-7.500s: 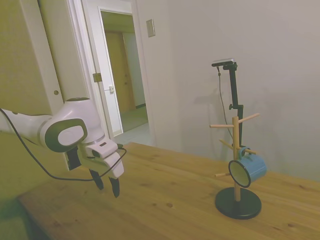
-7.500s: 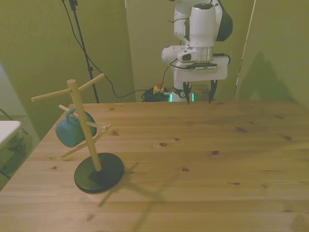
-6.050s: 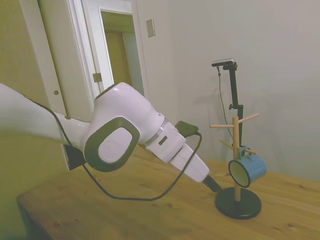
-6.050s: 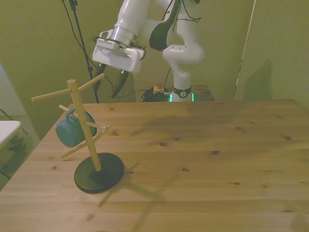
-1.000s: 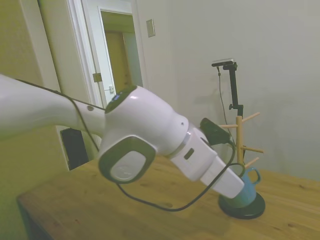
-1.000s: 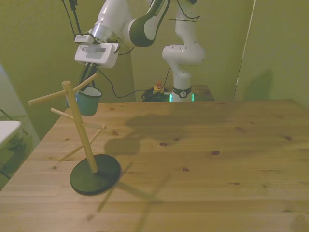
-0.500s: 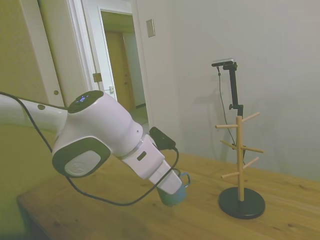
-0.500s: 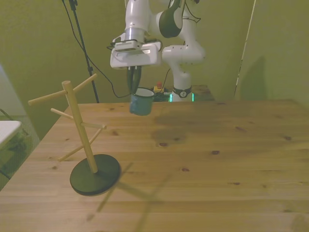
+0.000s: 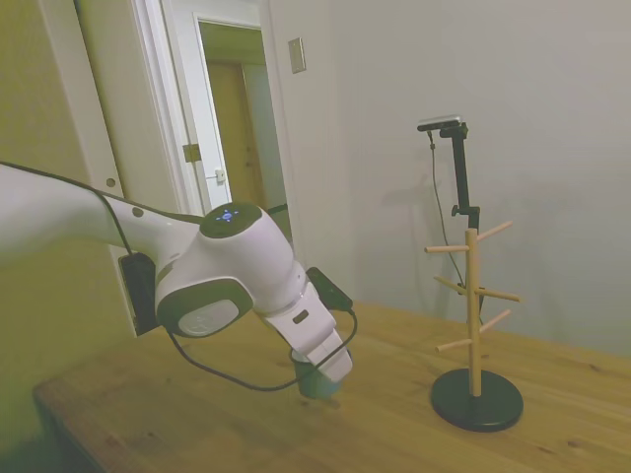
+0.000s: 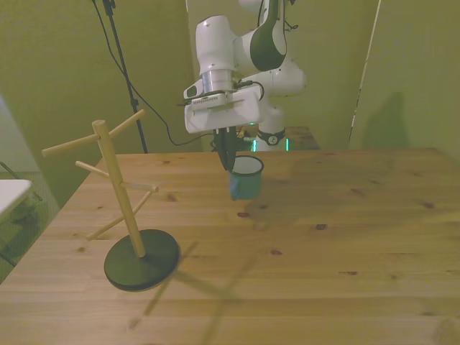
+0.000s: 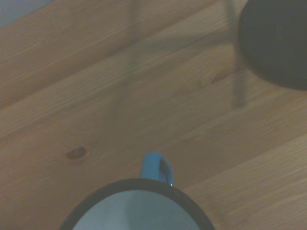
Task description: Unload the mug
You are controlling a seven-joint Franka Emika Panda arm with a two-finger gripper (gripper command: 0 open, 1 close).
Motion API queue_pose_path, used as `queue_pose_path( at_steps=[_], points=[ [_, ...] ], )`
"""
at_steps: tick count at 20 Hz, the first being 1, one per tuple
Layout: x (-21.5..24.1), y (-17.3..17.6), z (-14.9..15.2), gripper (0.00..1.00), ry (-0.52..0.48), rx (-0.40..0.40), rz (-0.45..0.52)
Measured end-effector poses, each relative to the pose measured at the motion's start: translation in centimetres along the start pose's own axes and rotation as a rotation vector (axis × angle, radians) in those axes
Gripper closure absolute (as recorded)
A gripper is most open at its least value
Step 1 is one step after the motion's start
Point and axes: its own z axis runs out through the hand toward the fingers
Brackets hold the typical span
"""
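The gripper (image 10: 231, 167) is clamped on the rim of the mug (image 10: 244, 179), holding it upright just above the counter (image 10: 345, 237). The mug is off the wooden rack (image 10: 122, 198), which stands well apart. I think only setting it down is left.

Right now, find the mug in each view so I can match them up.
Side view: the mug is low and near the middle, just under the tool, well left of the rack.
Front view: mug upright at upper middle, right of the rack.
Wrist view: mug close up, handle toward the rack's dark base.
Shared landmark: the rack.
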Motion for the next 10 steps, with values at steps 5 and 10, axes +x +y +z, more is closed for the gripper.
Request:
queue_pose_path(
  at_steps=[5, 10],
  points=[
    [1.1, 0.1, 1.8, 1.0, 0.011, 0.011, 0.012],
    [1.5, 0.3, 3.3, 1.0, 0.013, 0.015, 0.015]
  ],
)
